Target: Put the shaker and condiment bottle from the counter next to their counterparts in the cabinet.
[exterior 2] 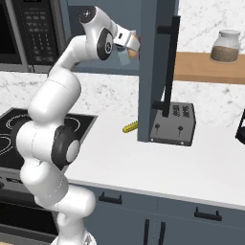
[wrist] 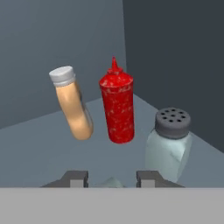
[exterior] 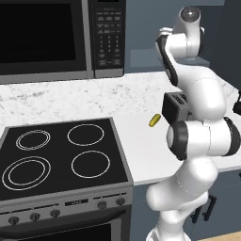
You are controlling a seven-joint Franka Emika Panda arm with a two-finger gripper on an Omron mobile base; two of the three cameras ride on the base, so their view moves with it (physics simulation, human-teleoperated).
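My gripper (wrist: 113, 178) reaches into the dark blue-grey cabinet (exterior 2: 153, 72), just above its shelf (wrist: 39, 148). A pale blue-grey sliver, apparently the shaker (wrist: 111, 182), sits between the two fingertips, so the gripper looks shut on it. Ahead on the left, the orange condiment bottle (wrist: 73, 107) with its whitish cap leans, tilted to the left. The red squeeze bottle (wrist: 117, 107) stands upright beside it. At the right, close to my gripper, stands the twin shaker (wrist: 168, 146) with a grey cap. In the right base view the gripper (exterior 2: 135, 45) is behind the open door.
The cabinet door with its black handle (exterior 2: 168, 67) hangs open over the white counter (exterior 2: 167, 162). Below it stand a toaster (exterior 2: 174, 124) and a small yellow oblong item (exterior: 154, 120). A microwave (exterior: 47, 37) and stove (exterior: 61, 155) are at the left. A jar (exterior 2: 225, 46) stands on a wooden shelf.
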